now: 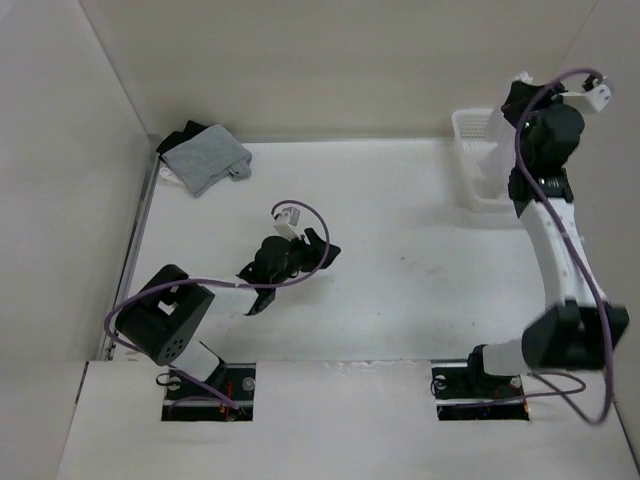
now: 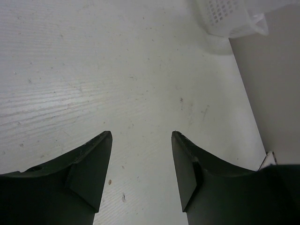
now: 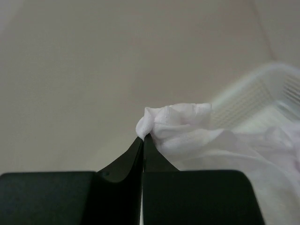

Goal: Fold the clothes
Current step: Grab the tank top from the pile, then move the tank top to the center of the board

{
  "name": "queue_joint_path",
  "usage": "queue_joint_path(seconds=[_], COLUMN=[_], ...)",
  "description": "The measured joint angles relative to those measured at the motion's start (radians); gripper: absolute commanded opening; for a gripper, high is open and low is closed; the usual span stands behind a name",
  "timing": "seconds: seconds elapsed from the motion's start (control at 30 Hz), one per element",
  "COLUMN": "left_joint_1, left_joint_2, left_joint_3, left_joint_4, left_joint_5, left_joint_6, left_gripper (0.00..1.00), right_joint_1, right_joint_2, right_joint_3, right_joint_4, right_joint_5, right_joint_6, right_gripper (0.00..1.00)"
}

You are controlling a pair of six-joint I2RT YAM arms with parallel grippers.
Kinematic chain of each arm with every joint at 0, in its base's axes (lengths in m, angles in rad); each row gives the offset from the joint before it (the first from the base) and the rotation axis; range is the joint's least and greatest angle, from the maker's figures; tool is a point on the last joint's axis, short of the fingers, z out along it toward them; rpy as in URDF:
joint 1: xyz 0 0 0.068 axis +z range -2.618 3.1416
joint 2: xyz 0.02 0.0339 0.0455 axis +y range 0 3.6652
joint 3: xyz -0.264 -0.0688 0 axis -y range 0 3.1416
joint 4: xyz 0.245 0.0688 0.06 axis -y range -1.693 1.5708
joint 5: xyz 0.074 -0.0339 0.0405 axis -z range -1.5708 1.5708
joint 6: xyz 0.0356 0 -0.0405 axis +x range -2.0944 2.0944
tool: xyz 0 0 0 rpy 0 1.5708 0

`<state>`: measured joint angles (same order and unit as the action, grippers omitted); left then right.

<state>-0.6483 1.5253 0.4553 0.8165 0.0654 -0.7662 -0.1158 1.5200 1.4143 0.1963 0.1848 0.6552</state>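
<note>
Step in hand: fetching, as I read it. The folding itself has not begun, since the garment is not yet spread out on the table (image 1: 400, 220).
White shirt (image 3: 187, 129): hanging from the right gripper, being lifted out of the white basket (image 1: 478, 160) at the table's far right corner, with one crumpled peak of cloth standing above the rest.
Right gripper (image 3: 143, 137): raised high above the basket, jaws clenched tight together. That peak of shirt is pinched at their very tips, and it looks like a thin hold.
Left gripper (image 2: 140, 136): jaws spread wide with nothing between them, hanging over bare table near the middle and well apart from the basket.
Other cloth: a grey garment (image 1: 205, 160) lies on a black garment (image 1: 185, 135) in the far left corner. Neither arm is touching them.
Next move calls for: lifting the shirt clear of the basket rim without the pinch slipping, then carrying it to the open middle of the table. There the free left gripper could take another edge and help spread it flat.
Watch for: the fabric catching on the basket wall, or dragging the basket along.
</note>
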Motion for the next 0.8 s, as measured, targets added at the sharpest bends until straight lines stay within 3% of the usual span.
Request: queue_joint_path(seconds=[0.17, 0.23, 0.33, 0.43, 0.57, 0.7, 0.8], left_joint_1=[0.019, 0.032, 0.05, 0.073, 0.128, 0.167, 0.185], left_joint_2=[-0.111, -0.189, -0.345, -0.474, -0.6, -0.645, -0.643], left_joint_3=[-0.038, -0.044, -0.048, -0.048, -0.05, -0.065, -0.11], left_joint_4=[-0.023, -0.04, -0.103, -0.159, -0.234, -0.276, -0.316], left_joint_5=[-0.006, -0.014, -0.049, -0.082, -0.114, -0.134, -0.138], left_joint_6=[-0.029, -0.037, -0.039, -0.038, -0.037, -0.037, -0.037], left_gripper=[0.52, 0.52, 0.52, 0.53, 0.53, 0.53, 0.53], right_joint_1=[0.294, 0.372, 0.598, 0.792, 0.932, 0.908, 0.827], right_joint_2=[-0.504, -0.607, -0.698, -0.711, -0.681, -0.555, -0.33], right_joint_3=[-0.085, -0.06, 0.018, 0.056, 0.061, 0.007, -0.056], right_joint_4=[0.066, 0.06, 0.023, -0.01, -0.036, 0.005, 0.066], right_joint_5=[-0.021, -0.014, 0.007, 0.027, 0.061, 0.054, -0.003], right_joint_6=[-0.079, -0.113, -0.182, -0.242, -0.3, -0.302, -0.244], right_gripper=[0.0, 0.0, 0.0, 0.01, 0.01, 0.01, 0.01])
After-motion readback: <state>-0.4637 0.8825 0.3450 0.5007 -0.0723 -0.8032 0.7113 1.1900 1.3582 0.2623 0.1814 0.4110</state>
